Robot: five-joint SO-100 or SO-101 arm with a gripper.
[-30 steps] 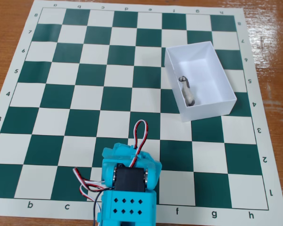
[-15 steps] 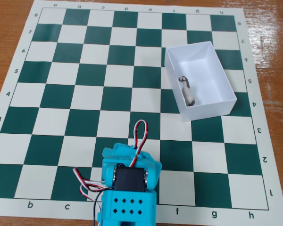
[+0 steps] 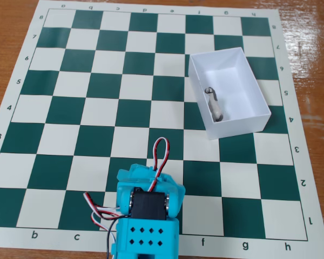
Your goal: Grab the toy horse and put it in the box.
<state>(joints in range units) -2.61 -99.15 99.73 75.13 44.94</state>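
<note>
The white box (image 3: 256,91) stands on the right side of the chessboard, slightly turned. The toy horse (image 3: 216,106), tiny and grey-and-white with a dark curved neck, lies inside the box near its left wall. My cyan arm is folded back at the bottom middle of the fixed view, far from the box. Its gripper (image 3: 151,174) is seen from above and behind; the jaws are hidden by the arm's own body, and nothing shows in them.
The green-and-white chessboard mat (image 3: 97,108) covers most of the brown wooden table (image 3: 308,32). Red, white and black servo wires (image 3: 161,151) loop above the arm and off its left side.
</note>
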